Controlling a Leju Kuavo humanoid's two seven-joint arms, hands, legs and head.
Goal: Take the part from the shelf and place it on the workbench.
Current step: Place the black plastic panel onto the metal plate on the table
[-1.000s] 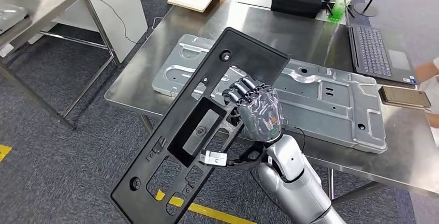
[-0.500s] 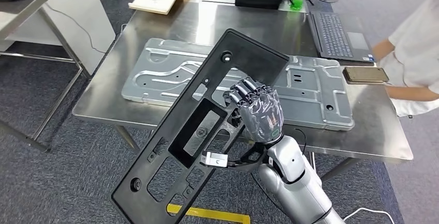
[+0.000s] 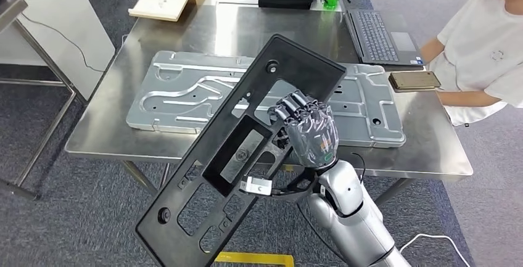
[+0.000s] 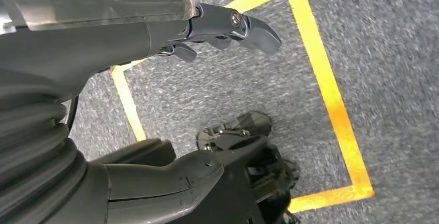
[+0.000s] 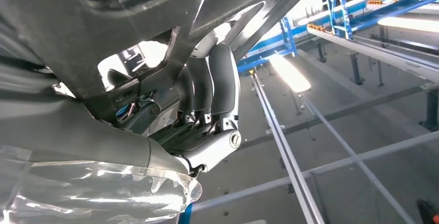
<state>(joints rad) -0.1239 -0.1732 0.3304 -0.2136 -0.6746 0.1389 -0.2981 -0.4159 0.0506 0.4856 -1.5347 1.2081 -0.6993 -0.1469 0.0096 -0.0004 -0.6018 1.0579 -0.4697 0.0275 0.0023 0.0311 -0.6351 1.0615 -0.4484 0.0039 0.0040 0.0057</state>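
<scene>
- Part [image 3: 240, 150], a long black frame with cut-outs, hangs tilted above the bench's near edge, carried for setting down.
- Right robot hand [image 3: 308, 132] grips it through an opening, fingers [image 5: 217, 87] curled round a bar.
- Bench [image 3: 154, 143] already bears grey metal panel [image 3: 203, 91].
- Left robot hand [image 4: 155, 94] hangs over the floor, fingers apart, empty.

Lighting: bright, even, overhead; soft glare on steel counter [image 3: 117, 113]. Right wrist view: ceiling lamps blown out. Left wrist view: slightly blurred.
</scene>
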